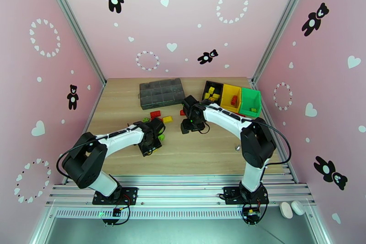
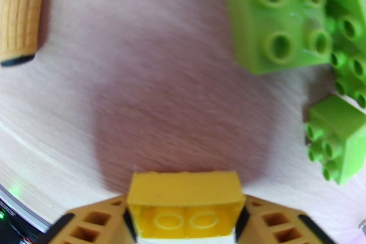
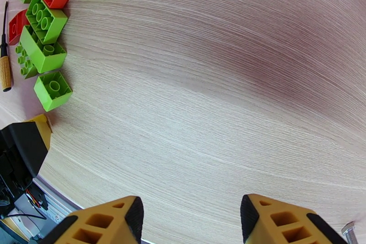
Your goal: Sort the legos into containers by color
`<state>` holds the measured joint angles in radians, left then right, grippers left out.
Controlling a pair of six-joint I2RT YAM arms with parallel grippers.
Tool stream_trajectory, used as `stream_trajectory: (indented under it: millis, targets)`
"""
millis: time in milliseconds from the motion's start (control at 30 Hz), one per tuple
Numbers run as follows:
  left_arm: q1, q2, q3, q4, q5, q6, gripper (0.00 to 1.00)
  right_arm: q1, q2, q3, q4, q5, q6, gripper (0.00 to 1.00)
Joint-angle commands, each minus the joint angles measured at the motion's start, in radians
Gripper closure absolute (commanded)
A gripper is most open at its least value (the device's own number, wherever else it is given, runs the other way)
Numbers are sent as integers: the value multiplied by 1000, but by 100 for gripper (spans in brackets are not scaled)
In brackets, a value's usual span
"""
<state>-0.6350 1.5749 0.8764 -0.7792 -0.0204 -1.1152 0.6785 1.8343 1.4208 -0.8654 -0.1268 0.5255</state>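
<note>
Plastic like this yellow brick (image 2: 185, 190) we judge light, stiff and slick; the left gripper (image 2: 185, 222) sits clamped across its flat side walls, left of the table's (image 2: 160, 80) middle; the right gripper (image 3: 190, 217) gapes empty.

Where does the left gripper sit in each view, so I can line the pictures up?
Top external: left gripper, just left of picture centre.
Left wrist: left gripper at bottom centre, clamping a yellow lego.
Right wrist: left gripper at the bottom-left edge.
Shared landmark: green legos beside it.
</note>
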Motion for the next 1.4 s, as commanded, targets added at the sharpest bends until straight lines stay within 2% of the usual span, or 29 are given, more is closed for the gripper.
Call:
stream_trajectory:
  millis: [0, 167, 267, 433, 700, 867, 1200, 1367]
  targets:
    - [8, -34, 22, 4, 58, 36, 48, -10, -37, -13, -1, 9, 17, 40]
    - [9, -89, 49, 26, 130, 72, 51, -57, -55, -17, 0, -5, 17, 39]
    - [8, -111, 83, 79, 213, 105, 51, -102, -76, -17, -2, -18, 14, 39]
    - [9, -43, 214, 168, 324, 142, 50, -210, -108, -24, 7, -67, 20, 39]
    - [8, 279, 576, 307, 479, 139, 51, -436, -185, -96, 57, -174, 94, 39]
    - [6, 484, 813, 367, 559, 100, 51, -518, -241, -150, 71, -195, 126, 39]
    - [-4, 795, 1203, 448, 597, -19, 50, -554, -281, -212, 68, -192, 146, 39]
    - [-9, 960, 1471, 428, 614, -67, 49, -565, -292, -228, 59, -197, 139, 38]
